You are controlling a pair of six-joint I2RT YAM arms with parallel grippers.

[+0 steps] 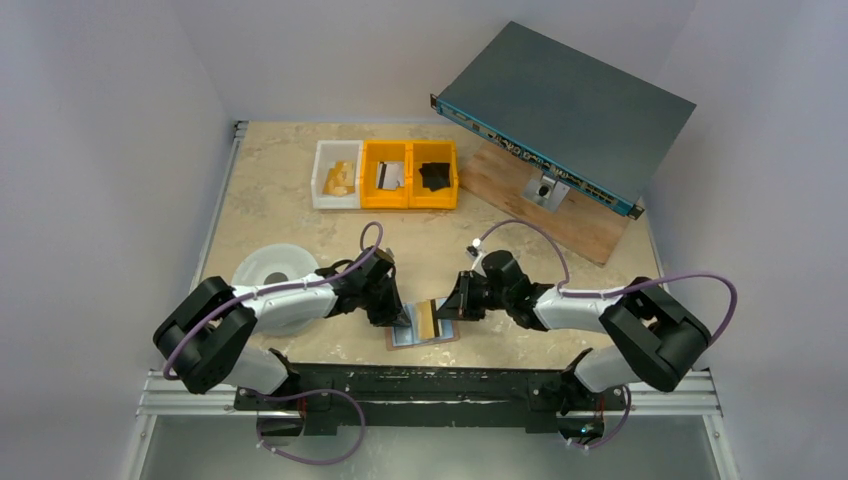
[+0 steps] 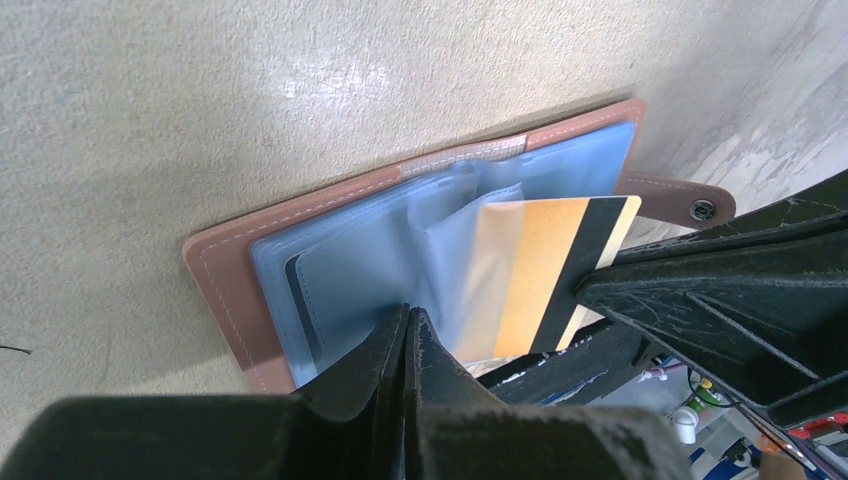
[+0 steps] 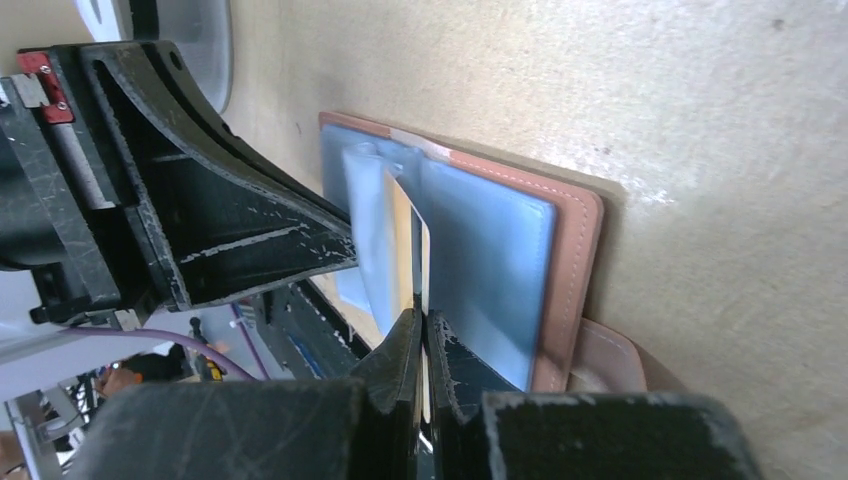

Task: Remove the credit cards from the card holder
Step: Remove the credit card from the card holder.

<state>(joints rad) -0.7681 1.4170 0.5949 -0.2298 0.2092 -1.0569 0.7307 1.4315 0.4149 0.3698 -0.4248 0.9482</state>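
Right claw [image 3: 421, 325] clenched on the gold credit card [image 2: 540, 270]; card partly out of the card holder [image 2: 330, 265].
Holder lies open, blue faces up, on the bench [image 1: 290, 205] near its front edge between the two arms, with the snap tab [image 2: 690, 206] sticking out at one side. Card has a black stripe and tilts up from the middle sleeves, its far end under blue plastic. Left claw [image 2: 410, 322] is clenched too, tips down on the blue sleeve beside the card; can't tell if it pinches the plastic or only presses. Yellow bins [image 1: 410, 204] and a white bin [image 1: 322, 200] sit in a row at the far side.
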